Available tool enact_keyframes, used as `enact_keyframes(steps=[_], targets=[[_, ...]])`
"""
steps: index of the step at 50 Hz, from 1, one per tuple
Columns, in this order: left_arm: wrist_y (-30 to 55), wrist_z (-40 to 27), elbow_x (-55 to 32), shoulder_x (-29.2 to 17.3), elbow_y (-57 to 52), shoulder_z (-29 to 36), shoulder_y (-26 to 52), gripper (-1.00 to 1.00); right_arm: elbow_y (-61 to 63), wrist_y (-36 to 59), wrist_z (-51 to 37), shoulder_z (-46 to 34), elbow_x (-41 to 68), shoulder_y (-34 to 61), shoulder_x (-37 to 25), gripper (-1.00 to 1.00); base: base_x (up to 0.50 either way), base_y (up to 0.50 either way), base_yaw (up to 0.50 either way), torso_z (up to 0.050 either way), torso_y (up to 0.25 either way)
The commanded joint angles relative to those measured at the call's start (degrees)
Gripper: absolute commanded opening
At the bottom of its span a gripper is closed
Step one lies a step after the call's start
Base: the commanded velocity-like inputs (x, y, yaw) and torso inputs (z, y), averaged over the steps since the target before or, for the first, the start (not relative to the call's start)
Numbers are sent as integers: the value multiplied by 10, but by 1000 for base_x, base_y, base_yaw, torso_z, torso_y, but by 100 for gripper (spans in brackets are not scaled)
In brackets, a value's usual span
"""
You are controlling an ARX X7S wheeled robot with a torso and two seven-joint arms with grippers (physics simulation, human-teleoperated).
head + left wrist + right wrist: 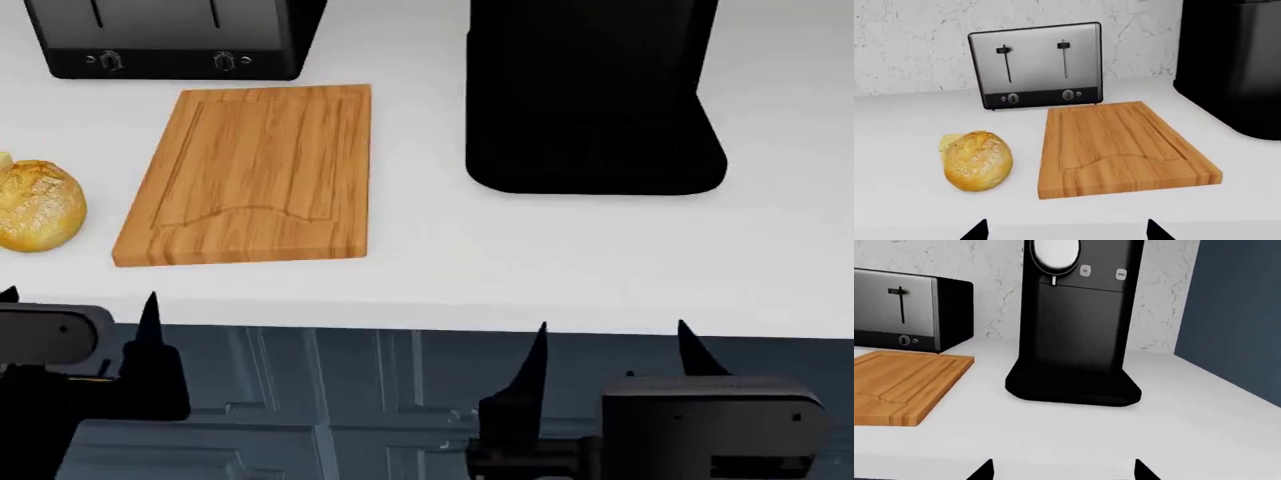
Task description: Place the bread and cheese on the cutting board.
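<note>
Golden, floury-cracked bread (977,161) sits left of the bare grained cutting board (1119,148) on a white worktop (561,250); both tools spread, empty.

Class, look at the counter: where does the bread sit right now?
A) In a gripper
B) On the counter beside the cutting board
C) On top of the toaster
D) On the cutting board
B: the bread rests on the white counter, clear of the bare cutting board.

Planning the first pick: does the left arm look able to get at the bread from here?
Probably yes. The bread lies in the open on the counter, left of the cutting board, with nothing between it and the open left gripper.
</note>
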State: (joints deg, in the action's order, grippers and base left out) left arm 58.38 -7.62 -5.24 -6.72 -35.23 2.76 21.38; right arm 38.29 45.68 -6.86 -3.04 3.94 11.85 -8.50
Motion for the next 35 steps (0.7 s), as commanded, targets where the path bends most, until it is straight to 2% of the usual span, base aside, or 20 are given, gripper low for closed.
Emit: enact_keyframes(steps=[1,10,35], targets=[[82,20,-7,1,-66,-29,-2,100,40,54,7,38,7,24,17,100,0,0,0,0,0],[87,15,-12,2,-73,-39,-2,100,54,59,9,25,8,21,2,100,30,65,0,0,0],[80,5,-25,-5,-75,-52,-3,100,78,79,1,39,26,23,-4,100,277,495,0,0,0]])
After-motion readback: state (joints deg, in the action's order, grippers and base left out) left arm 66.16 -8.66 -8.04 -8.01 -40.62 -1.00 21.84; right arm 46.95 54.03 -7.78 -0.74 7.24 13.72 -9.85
